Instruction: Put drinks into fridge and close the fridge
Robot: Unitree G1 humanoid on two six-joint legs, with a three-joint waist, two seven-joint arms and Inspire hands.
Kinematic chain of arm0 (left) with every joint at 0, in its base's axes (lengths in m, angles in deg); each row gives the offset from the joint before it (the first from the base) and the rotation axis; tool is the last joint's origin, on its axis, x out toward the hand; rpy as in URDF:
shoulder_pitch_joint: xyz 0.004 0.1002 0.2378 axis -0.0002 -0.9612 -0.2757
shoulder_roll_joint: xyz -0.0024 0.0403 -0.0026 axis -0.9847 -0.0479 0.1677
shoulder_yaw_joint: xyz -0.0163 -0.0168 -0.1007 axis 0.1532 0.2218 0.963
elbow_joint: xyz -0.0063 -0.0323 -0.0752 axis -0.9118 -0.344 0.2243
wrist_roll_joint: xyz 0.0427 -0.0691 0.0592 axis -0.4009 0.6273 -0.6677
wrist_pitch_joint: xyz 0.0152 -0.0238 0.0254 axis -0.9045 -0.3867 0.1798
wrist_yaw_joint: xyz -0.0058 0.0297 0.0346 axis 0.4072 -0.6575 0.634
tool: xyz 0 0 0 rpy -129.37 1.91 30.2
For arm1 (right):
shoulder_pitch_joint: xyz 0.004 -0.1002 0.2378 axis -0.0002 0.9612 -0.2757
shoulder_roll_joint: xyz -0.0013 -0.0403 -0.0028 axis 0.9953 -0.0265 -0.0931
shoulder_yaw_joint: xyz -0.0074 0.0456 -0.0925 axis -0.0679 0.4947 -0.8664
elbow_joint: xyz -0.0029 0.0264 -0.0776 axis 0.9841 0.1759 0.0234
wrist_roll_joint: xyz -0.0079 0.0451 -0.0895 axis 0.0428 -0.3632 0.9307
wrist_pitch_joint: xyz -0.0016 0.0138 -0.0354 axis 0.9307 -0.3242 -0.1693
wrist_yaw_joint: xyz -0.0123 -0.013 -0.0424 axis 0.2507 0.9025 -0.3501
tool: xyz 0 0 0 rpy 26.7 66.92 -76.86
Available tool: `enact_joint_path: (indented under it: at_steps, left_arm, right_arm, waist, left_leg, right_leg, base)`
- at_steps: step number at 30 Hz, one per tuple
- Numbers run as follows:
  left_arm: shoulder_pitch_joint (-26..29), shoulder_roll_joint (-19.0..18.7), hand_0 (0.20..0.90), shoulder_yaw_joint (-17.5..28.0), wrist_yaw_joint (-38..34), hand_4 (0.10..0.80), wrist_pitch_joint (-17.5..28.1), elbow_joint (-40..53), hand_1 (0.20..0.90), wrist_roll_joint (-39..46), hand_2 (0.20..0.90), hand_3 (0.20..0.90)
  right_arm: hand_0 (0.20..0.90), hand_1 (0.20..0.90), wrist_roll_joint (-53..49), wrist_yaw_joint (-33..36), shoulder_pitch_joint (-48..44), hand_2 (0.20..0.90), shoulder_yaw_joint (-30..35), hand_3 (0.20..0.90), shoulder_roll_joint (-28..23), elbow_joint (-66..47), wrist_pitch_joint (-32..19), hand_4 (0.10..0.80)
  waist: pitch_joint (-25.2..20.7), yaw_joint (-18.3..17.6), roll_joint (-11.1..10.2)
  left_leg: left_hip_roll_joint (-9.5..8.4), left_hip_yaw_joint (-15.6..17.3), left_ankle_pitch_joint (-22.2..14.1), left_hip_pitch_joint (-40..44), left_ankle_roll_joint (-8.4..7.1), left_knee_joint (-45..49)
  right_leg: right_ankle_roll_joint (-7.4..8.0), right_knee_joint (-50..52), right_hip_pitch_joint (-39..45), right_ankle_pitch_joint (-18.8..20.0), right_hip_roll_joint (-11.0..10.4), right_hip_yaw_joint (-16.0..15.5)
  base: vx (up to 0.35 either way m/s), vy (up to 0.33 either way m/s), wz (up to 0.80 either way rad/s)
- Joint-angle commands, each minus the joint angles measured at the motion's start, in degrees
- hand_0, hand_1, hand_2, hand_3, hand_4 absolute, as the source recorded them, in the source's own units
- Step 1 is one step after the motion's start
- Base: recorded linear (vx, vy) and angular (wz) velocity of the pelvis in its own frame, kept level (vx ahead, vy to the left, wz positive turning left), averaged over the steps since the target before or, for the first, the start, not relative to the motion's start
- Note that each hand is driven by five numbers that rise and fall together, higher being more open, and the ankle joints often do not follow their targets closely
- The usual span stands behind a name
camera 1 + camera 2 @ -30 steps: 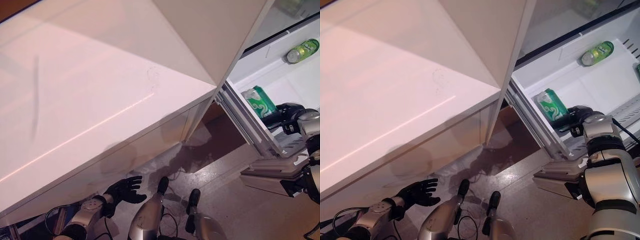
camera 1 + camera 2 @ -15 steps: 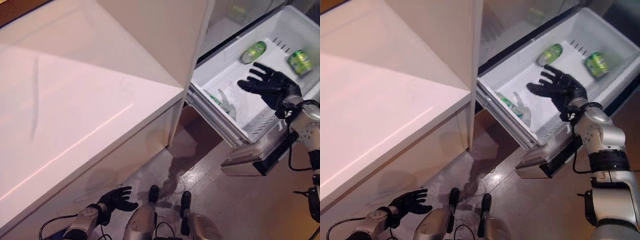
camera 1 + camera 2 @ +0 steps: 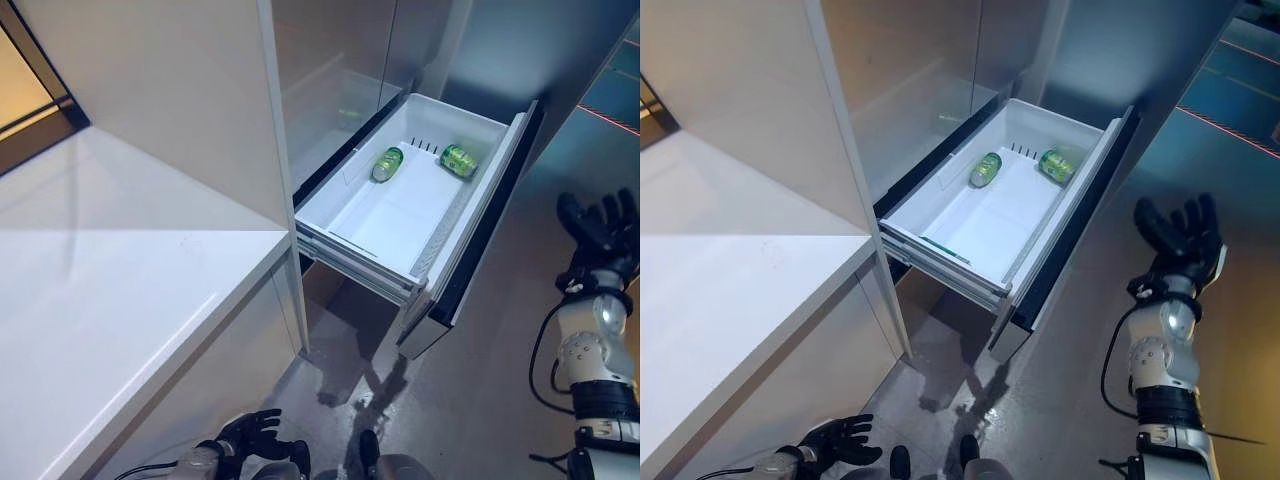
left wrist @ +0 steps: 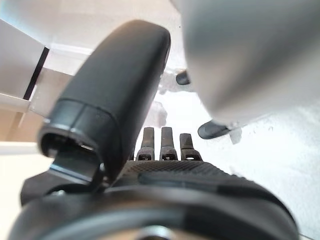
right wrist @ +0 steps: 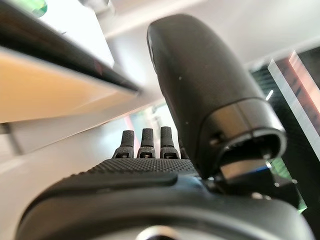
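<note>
Judging by looks, the white plastic fridge drawer (image 3: 395,215) holding three green drink cans (image 3: 387,164) slides light: push its dark front panel (image 3: 487,225); right robot hand (image 3: 600,232) spread, empty.

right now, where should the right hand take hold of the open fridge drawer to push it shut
On the drawer front panel, around its middle, coming from the open-floor side where the right hand is raised with fingers spread. The panel is a long flat face, so a flat-palm push there probably slides it in straight. All three cans lie inside already.

Head stereo pair downward over fridge drawer (image 3: 400,215); wrist views hand-close.
</note>
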Motion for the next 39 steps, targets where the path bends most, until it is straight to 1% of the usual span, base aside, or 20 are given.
enact_joint_path:
  at_steps: [1,5,6,8,10,12,14,17,21,24,29,32,33,36,39]
  left_arm:
    - [-1.3,-0.7,0.900,-1.9,-1.4,0.800,0.6,-0.4,0.900,0.2,0.900,0.900]
    - [-0.4,-1.2,0.900,-1.9,-3.6,0.800,1.4,0.7,0.900,2.7,0.900,0.900]
    - [0.5,-1.5,0.900,-1.9,-4.9,0.800,1.6,1.5,0.900,3.9,0.900,0.900]
    - [0.8,-1.7,0.900,-1.4,-5.4,0.800,1.6,2.0,0.900,5.0,0.900,0.900]
    - [0.8,-1.9,0.900,-0.7,-6.4,0.800,1.2,2.4,0.900,6.7,0.900,0.900]
    - [0.8,-2.3,0.900,-0.2,-7.0,0.800,1.0,2.9,0.900,7.8,0.900,0.900]
    - [0.9,-2.7,0.900,0.6,-7.1,0.800,0.6,3.0,0.900,7.4,0.900,0.900]
    - [0.3,-2.9,0.900,1.2,-7.1,0.800,0.4,2.8,0.900,8.3,0.900,0.900]
    - [0.0,-2.9,0.900,1.3,-6.6,0.800,0.1,3.4,0.900,9.8,0.900,0.900]
    - [-0.6,-3.3,0.900,0.0,-6.1,0.800,0.7,4.5,0.900,10.8,0.900,0.900]
    - [-1.2,-4.7,0.900,-1.6,-5.7,0.800,1.3,7.1,0.900,13.0,0.900,0.900]
    - [-1.3,-5.1,0.900,-1.6,-5.4,0.800,1.7,7.7,0.900,13.4,0.900,0.900]
    - [-1.6,-5.2,0.900,-1.5,-5.5,0.800,2.3,7.8,0.900,13.8,0.900,0.900]
    - [-2.2,-5.3,0.900,-1.3,-5.6,0.800,2.9,7.6,0.900,14.5,0.900,0.900]
    - [-2.8,-5.6,0.900,-0.6,-5.1,0.800,2.7,7.0,0.900,13.7,0.900,0.900]
  right_arm:
    - [0.900,0.900,-1.4,-6.3,-5.5,0.900,0.4,0.900,-3.7,-2.3,-6.8,0.800]
    - [0.900,0.900,-4.0,-8.6,-9.1,0.900,-1.5,0.900,-4.7,0.3,-7.8,0.800]
    - [0.900,0.900,-4.6,-9.2,-11.6,0.900,-2.4,0.900,-4.9,1.2,-8.3,0.800]
    - [0.900,0.900,-5.2,-10.2,-13.2,0.900,-2.9,0.900,-5.0,2.0,-8.3,0.800]
    - [0.900,0.900,-6.1,-12.7,-15.1,0.900,-3.8,0.900,-5.0,3.8,-8.2,0.800]
    - [0.900,0.900,-7.2,-14.8,-17.1,0.900,-5.0,0.900,-5.2,4.8,-6.7,0.800]
    - [0.900,0.900,-8.3,-16.9,-19.6,0.900,-6.8,0.900,-5.6,6.9,-6.8,0.800]
    - [0.900,0.900,-7.8,-20.6,-22.6,0.900,-9.4,0.900,-5.8,8.9,-5.3,0.800]
    - [0.900,0.900,-7.9,-24.8,-27.0,0.900,-12.7,0.900,-7.4,11.1,-4.1,0.800]
    - [0.900,0.900,-7.4,-26.8,-31.7,0.900,-15.8,0.900,-9.0,13.1,-3.4,0.800]
    - [0.900,0.900,-5.0,-27.2,-38.9,0.900,-20.3,0.900,-10.9,15.6,-2.3,0.800]
    - [0.900,0.900,-3.5,-27.0,-41.4,0.900,-22.1,0.900,-11.5,16.9,-1.8,0.800]
    - [0.900,0.900,-2.9,-26.9,-42.9,0.900,-23.1,0.900,-12.1,18.3,-1.8,0.800]
    - [0.900,0.900,-1.6,-26.4,-44.6,0.900,-24.1,0.900,-13.1,20.1,-1.6,0.800]
    - [0.900,0.900,-2.1,-24.8,-45.7,0.900,-23.7,0.900,-14.0,22.0,-2.8,0.800]
  waist:
    - [-0.6,3.8,-0.8]
    - [2.2,4.4,-0.2]
    - [3.7,4.9,0.3]
    - [4.6,5.2,0.6]
    - [5.3,5.8,0.9]
    - [6.1,6.5,1.1]
    - [6.9,7.4,1.5]
    - [7.4,8.3,1.8]
    - [8.0,9.5,2.2]
    - [8.8,10.9,2.6]
    - [9.9,13.4,3.4]
    - [10.1,14.4,3.6]
    - [10.1,15.3,3.7]
    - [9.8,16.3,3.8]
    - [9.1,18.0,3.6]
  left_leg:
    - [-2.60,-1.4,-12.5,-8.9,3.78,19.8]
    - [-3.26,-1.7,-14.9,-15.3,5.00,28.0]
    - [-3.36,-2.3,-16.3,-18.5,5.36,32.1]
    - [-3.70,-3.0,-16.9,-20.3,5.55,34.5]
    - [-4.09,-3.9,-17.3,-21.6,5.73,36.3]
    - [-4.44,-4.5,-17.6,-23.1,5.85,38.0]
    - [-4.91,-5.2,-17.2,-24.2,5.85,38.7]
    - [-5.16,-5.8,-16.8,-24.1,5.61,38.5]
    - [-5.71,-6.8,-16.1,-24.3,5.55,38.0]
    - [-6.28,-7.8,-15.2,-25.0,5.18,37.4]
    - [-7.61,-9.7,-13.4,-26.7,5.17,36.3]
    - [-8.09,-10.5,-12.6,-27.2,5.19,35.5]
    - [-8.33,-11.1,-11.9,-27.2,5.16,34.3]
    - [-8.56,-11.9,-11.1,-26.8,4.96,32.6]
    - [-8.95,-12.9,-10.4,-25.6,4.91,30.3]
  right_leg:
    - [-2.69,14.1,-6.3,-5.0,-2.5,-4.9]
    - [-3.93,23.3,-12.8,-7.5,-3.2,-5.7]
    - [-4.67,28.2,-16.0,-9.4,-3.2,-5.7]
    - [-5.22,30.9,-17.8,-10.3,-3.1,-5.8]
    - [-5.88,33.6,-19.3,-11.4,-3.0,-5.7]
    - [-6.25,35.4,-20.8,-11.8,-3.0,-5.9]
    - [-6.83,37.0,-22.0,-12.2,-2.8,-6.2]
    - [-7.20,37.4,-21.9,-12.6,-2.6,-6.3]
    - [-7.48,38.0,-22.1,-12.7,-2.7,-6.6]
    - [-7.47,38.2,-22.5,-12.6,-3.0,-7.3]
    - [-7.39,39.6,-24.6,-12.7,-3.6,-8.8]
    - [-7.36,39.6,-25.1,-12.7,-3.9,-9.5]
    - [-7.35,39.4,-25.1,-12.7,-4.2,-10.1]
    - [-7.35,38.4,-24.4,-12.6,-4.6,-11.0]
    - [-6.85,36.5,-22.5,-12.5,-5.6,-12.3]
  base:
    - [-0.074,0.036,0.08]
    - [-0.173,0.043,0.12]
    - [-0.245,0.065,0.16]
    - [-0.124,0.058,0.21]
    - [-0.057,0.068,0.13]
    - [-0.100,0.063,0.06]
    - [-0.069,0.072,0.04]
    - [0.005,0.063,-0.02]
    - [0.005,0.058,-0.05]
    - [-0.024,0.053,0.13]
    - [-0.053,0.047,0.14]
    - [-0.047,0.038,0.19]
    - [-0.019,0.038,0.19]
    - [0.012,0.021,0.28]
    - [0.044,-0.035,0.38]
